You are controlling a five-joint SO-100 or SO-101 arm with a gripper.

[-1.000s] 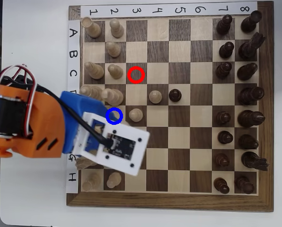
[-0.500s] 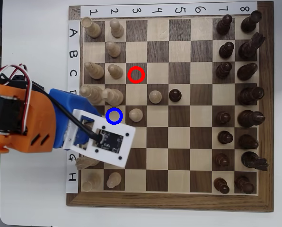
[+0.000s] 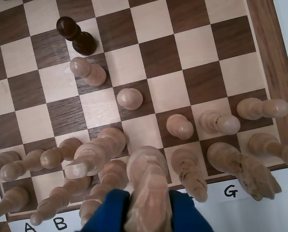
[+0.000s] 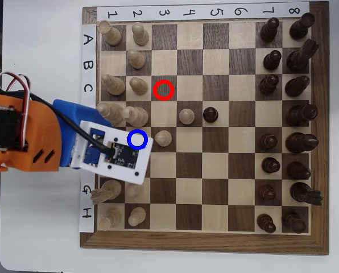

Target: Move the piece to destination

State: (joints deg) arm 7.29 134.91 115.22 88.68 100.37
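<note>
Knight (image 3: 148, 193), pale and jagged, stood clamped between the two blue fingers of the gripper (image 3: 146, 210) at the bottom centre of the wrist view, its long axis running up the frame toward the board, apparently lifted clear of the squares. In the overhead view the white wrist plate (image 4: 115, 153) covered the piece, and the blue ring (image 4: 137, 139) marking the destination square sat at that plate's upper right edge. Judged so, the move left was short: a small shift toward the ring, then straight down.
</note>
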